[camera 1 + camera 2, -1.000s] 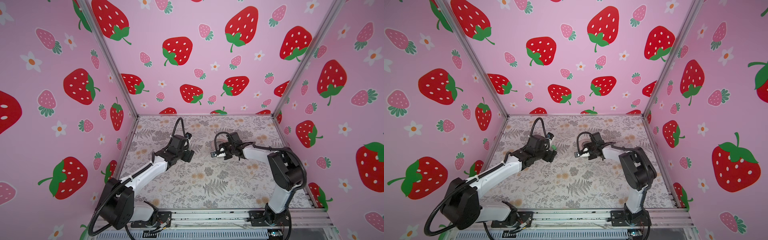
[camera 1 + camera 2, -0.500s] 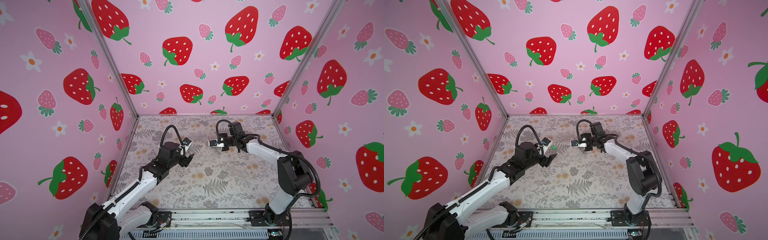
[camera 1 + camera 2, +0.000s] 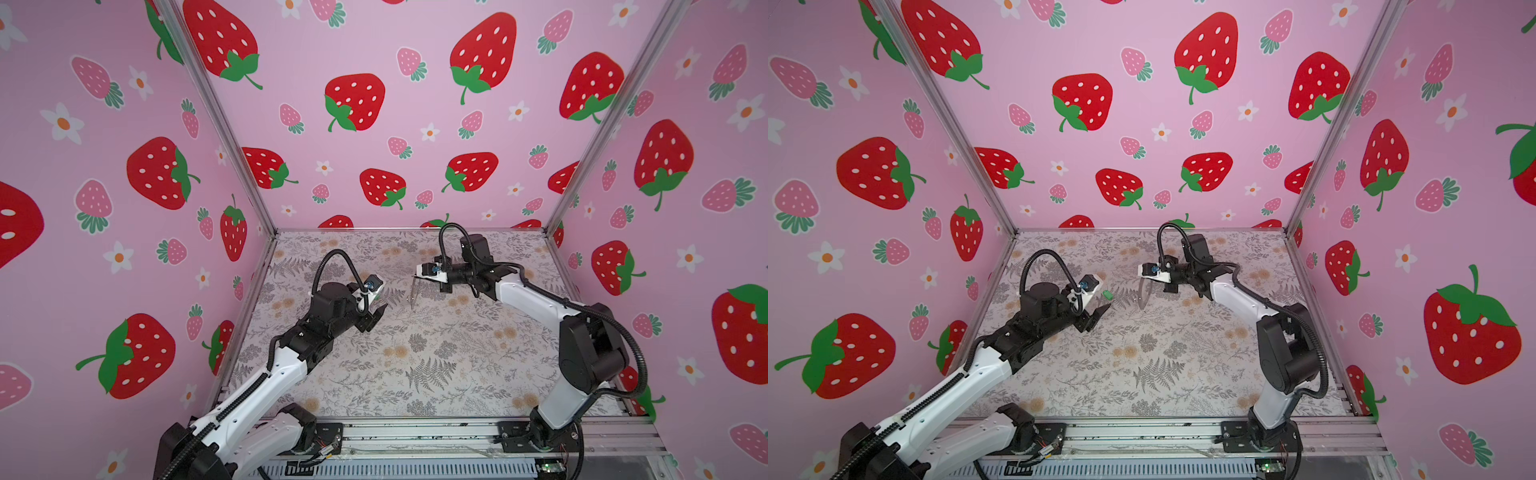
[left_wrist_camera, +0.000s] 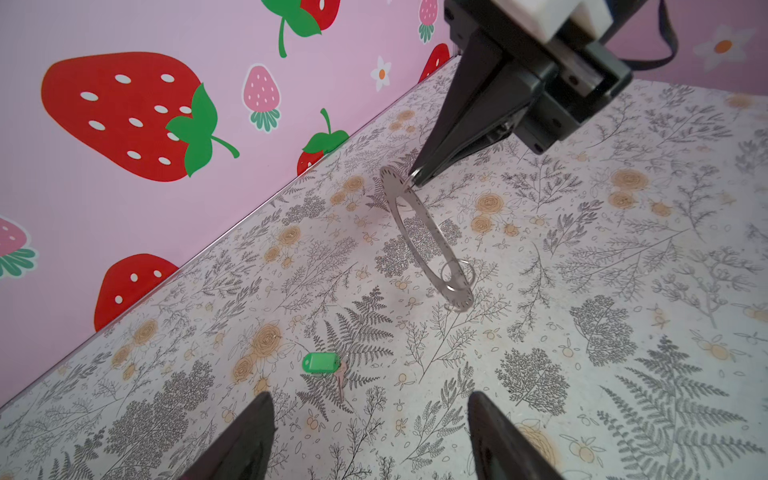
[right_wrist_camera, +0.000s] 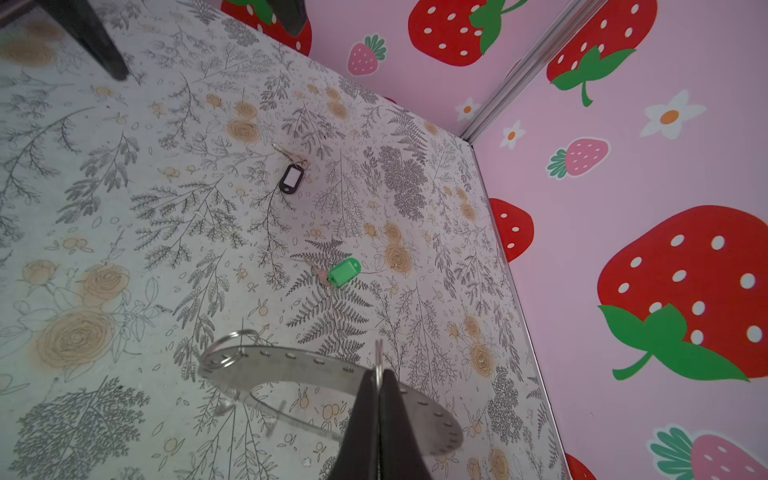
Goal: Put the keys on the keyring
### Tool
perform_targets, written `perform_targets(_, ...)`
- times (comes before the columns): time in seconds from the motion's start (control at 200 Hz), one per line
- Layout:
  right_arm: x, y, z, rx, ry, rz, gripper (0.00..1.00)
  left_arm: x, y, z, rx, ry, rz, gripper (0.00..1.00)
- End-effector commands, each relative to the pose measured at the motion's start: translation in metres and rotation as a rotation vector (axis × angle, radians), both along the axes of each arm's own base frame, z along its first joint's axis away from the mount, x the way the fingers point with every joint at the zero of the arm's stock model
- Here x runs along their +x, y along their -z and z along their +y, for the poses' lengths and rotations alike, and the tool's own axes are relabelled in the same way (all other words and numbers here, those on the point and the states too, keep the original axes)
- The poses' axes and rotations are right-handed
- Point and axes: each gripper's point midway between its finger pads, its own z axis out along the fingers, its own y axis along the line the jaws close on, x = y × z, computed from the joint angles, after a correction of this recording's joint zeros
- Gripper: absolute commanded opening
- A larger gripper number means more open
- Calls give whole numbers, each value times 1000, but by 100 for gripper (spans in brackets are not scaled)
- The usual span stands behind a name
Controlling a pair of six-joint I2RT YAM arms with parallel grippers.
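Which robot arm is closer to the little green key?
Left. The left gripper hovers open just short of the green key; the right gripper, pinching the keyring, is farther off beyond it.

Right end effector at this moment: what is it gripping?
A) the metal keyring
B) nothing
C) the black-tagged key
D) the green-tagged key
A: the right end effector is clamped shut at the rim of the keyring, while the green-tagged key and the black-tagged key lie loose on the table.
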Motion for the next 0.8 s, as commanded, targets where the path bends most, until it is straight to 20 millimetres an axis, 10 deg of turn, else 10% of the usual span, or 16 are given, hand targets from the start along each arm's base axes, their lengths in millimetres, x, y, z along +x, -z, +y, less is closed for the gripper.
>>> perform_targets(0.0,-13,-36,0,108,-55,0,5,-2,-23,-14,-18,79,-79,71)
perform_targets(0.795,-65,-36,-25,147,-138,-197,5,-10,-20,-55,150,209,-273,53)
